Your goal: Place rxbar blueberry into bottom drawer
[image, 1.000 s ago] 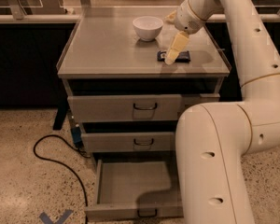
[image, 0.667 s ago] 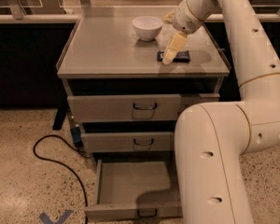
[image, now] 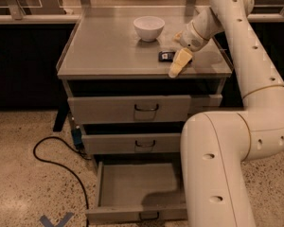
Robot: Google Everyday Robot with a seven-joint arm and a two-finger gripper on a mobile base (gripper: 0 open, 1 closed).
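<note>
The rxbar blueberry (image: 166, 56), a small dark flat bar, lies on the grey cabinet top (image: 109, 51) right of centre. My gripper (image: 176, 54) reaches down from the right and is open, right over the bar. One pale yellow finger (image: 179, 63) points at the top's front edge beside the bar. I cannot tell if it touches the bar. The bottom drawer (image: 132, 186) is pulled out below, and its grey floor is bare.
A white bowl (image: 149, 27) stands on the top behind the bar. The two upper drawers (image: 132, 109) are shut. My large white arm (image: 217, 169) covers the right side of the drawers. A black cable (image: 52, 157) lies on the floor at left.
The gripper's front finger has moved a little toward the top's front edge, so more of the bar shows to its left. The bar has not moved.
</note>
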